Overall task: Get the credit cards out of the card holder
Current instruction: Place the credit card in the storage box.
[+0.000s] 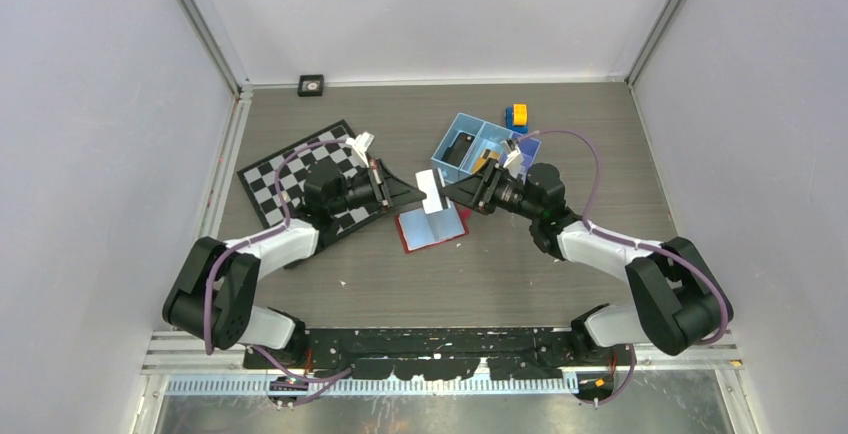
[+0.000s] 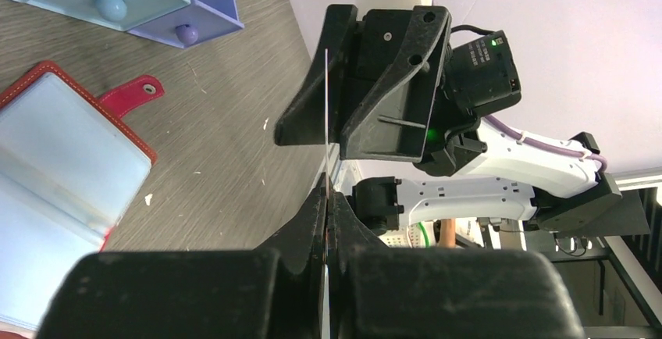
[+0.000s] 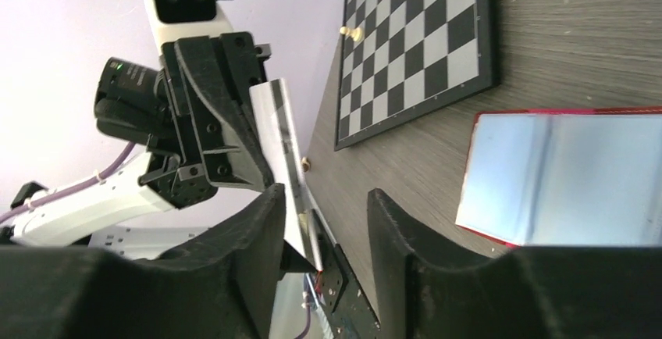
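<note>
A thin pale credit card (image 1: 432,194) hangs in the air above the open red card holder (image 1: 435,228), which lies flat showing its blue-grey lining. My left gripper (image 1: 418,191) is shut on the card's left end; in the left wrist view the card (image 2: 325,105) is edge-on and runs out of my pinched jaws (image 2: 328,190). My right gripper (image 1: 452,192) faces it from the right. In the right wrist view its jaws (image 3: 324,206) stand apart around the card (image 3: 277,120), which lies near the left finger. The card holder (image 3: 562,175) lies below.
A chessboard (image 1: 300,179) lies under the left arm. A blue compartment tray (image 1: 470,144) with small items stands behind the right gripper, with a yellow and blue block (image 1: 518,116) beyond it. A small black square (image 1: 311,85) sits at the back wall.
</note>
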Robot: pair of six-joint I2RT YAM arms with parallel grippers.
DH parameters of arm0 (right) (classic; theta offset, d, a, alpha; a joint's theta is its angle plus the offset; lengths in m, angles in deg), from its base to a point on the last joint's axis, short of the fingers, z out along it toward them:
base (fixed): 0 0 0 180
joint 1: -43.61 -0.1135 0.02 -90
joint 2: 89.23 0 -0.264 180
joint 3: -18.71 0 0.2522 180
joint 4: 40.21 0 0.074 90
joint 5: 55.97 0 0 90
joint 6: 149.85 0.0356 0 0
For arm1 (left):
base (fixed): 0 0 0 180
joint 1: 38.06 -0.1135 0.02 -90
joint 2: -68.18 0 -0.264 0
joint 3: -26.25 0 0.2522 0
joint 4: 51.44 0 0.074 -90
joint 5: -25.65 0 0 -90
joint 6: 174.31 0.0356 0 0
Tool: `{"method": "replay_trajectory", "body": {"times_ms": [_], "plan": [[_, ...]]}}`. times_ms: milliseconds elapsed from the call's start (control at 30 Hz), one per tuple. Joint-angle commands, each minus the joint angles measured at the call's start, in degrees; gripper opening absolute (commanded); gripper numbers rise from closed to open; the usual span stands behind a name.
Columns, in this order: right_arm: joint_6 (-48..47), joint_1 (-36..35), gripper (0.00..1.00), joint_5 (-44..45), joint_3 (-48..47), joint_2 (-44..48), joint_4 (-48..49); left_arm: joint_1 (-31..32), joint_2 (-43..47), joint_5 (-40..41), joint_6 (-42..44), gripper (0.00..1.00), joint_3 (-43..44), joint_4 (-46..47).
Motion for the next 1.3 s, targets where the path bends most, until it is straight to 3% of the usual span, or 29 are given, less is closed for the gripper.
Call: {"method": "replay_trajectory", "body": {"times_ms": [0, 200, 267, 367, 567, 867, 1033, 1267], "plan": [[2.9, -1.0, 0.42, -4.7, -1.2, -1.8, 10.4, 0.6, -1.2, -2.1, -0.9, 0.0, 2.4, 4.0], [2.9, -1.2, 0.08, -4.5, -1.8, -2.5, 9.7, 0.6, -1.9, -2.1, -1.5, 0.01, 2.3, 4.8], [2.4, -1.0, 0.01, -3.5, -1.7, -1.8, 8.6, 0.6, -1.8, -1.6, -1.0, 0.12, 2.3, 3.6], [0.4, 1.2, 0.01, 0.0, -0.4, 1.0, 4.2, 0.6, -1.5, 0.1, 1.1, 0.3, 2.9, -2.0], [-4.0, 9.7, 0.0, 12.5, 1.3, 8.8, -14.3, 0.5, 1.3, 3.2, 5.1, 0.46, 3.3, -9.8], [-11.2, 13.5, 0.0, 28.1, -0.8, 14.1, -25.7, 0.5, 7.7, 9.1, 11.8, 0.51, 3.4, -19.5], [-11.1, 13.9, 0.0, 35.0, -2.1, 10.8, -25.8, 0.5, 9.1, 12.1, 14.3, 0.51, 3.6, -22.8], [-12.0, 14.3, 0.01, 36.6, -6.6, 4.2, -25.2, 0.5, 9.6, 12.9, 14.7, 0.51, 3.3, -23.3]]}}
